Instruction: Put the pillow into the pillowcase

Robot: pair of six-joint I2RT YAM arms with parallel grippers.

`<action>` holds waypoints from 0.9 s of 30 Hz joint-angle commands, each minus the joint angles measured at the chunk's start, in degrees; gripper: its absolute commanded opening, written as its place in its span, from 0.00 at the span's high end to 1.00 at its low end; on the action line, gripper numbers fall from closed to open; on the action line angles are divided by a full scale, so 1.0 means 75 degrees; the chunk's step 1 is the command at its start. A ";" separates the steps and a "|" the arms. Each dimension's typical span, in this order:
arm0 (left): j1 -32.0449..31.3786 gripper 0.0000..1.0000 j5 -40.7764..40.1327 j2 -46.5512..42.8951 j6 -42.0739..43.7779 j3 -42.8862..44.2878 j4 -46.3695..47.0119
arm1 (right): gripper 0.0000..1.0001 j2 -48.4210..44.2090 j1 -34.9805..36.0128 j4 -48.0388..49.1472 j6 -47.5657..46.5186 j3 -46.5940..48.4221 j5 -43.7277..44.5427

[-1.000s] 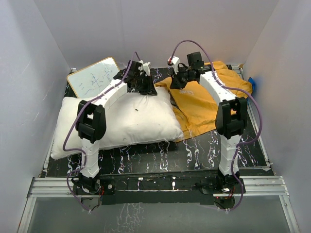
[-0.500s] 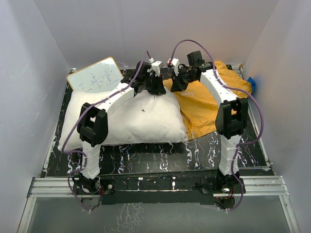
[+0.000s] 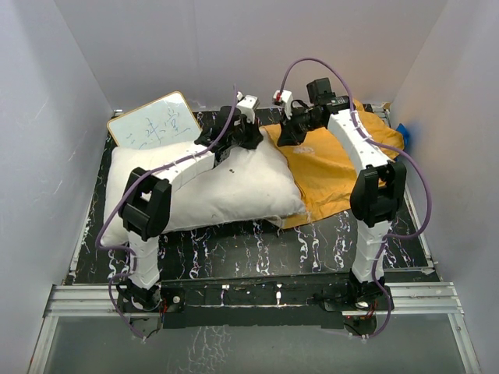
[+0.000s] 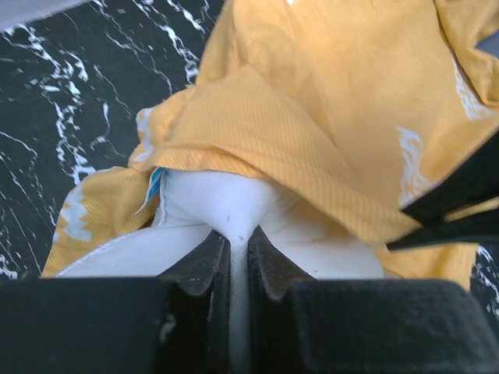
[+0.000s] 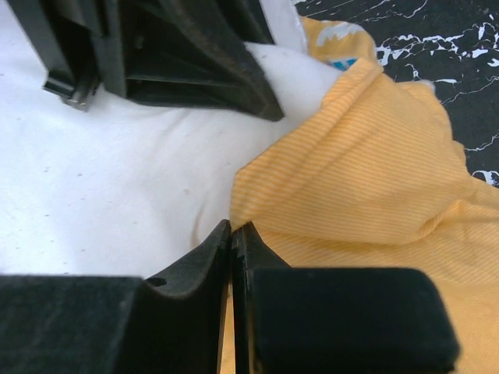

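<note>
Across the near-left half of the black marbled counter (image 3: 312,241) lies the plump white fabric pillow (image 3: 210,187). Its long axis runs left to right, and the right end is angled slightly toward the far edge. It looks light and squashy, the kind of thing that will sag and fold rather than slide as one piece, so I'd judge the corners and seams to be the sensible places to pinch it.

That is where the left gripper (image 4: 238,249) has it: the jaws are clamped on a tuck of cloth at the pillow's far right corner, which points at the sack's mouth. The floppy orange-yellow cloth pillowcase (image 3: 335,164) is spread over the counter's far right corner, and its hem drapes over that pillow corner (only the tip is covered, as far as I can see). The right gripper (image 5: 231,234) is closed on that thin, limp hem, which will probably slip or bunch if tugged hard.

A framed whiteboard (image 3: 152,123) leans at the far left corner.
</note>
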 commanded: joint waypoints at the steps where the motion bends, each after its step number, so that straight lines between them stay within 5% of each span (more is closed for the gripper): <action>1: 0.0044 1.00 -0.0973 0.0349 -0.0298 0.0648 0.1282 | 0.92 -0.0501 -0.0004 0.0022 0.0179 0.0009 -0.0097; 5: 0.0044 1.00 -0.1844 0.0976 -0.0690 0.1192 0.0385 | 0.92 -0.0345 -0.0206 0.0380 0.0870 -0.0104 0.0387; 7: 0.0045 0.79 -0.2059 0.1142 -0.0876 0.1318 -0.0044 | 0.89 -0.0285 -0.0422 0.0478 0.1125 -0.0091 0.0468; 10: 0.0058 0.41 -0.1847 0.1011 -0.1111 0.1294 -0.0482 | 0.71 -0.0376 -0.0664 0.0512 0.1247 -0.0150 0.0377; 13: 0.0057 0.21 -0.1662 0.0451 -0.1319 0.0975 -0.0817 | 0.49 -0.0740 -0.0987 0.0541 0.1293 -0.0312 0.0028; 19: 0.0279 0.15 -0.0693 -0.1363 -0.1604 0.0019 -0.1633 | 0.29 -0.2250 -0.2033 0.0682 0.1106 -0.1802 -0.1787; 27: 0.0126 0.16 0.1014 -0.4054 -0.0391 -0.1862 -0.2087 | 0.15 -0.5207 -0.2332 0.2869 0.0799 -0.5914 -0.2377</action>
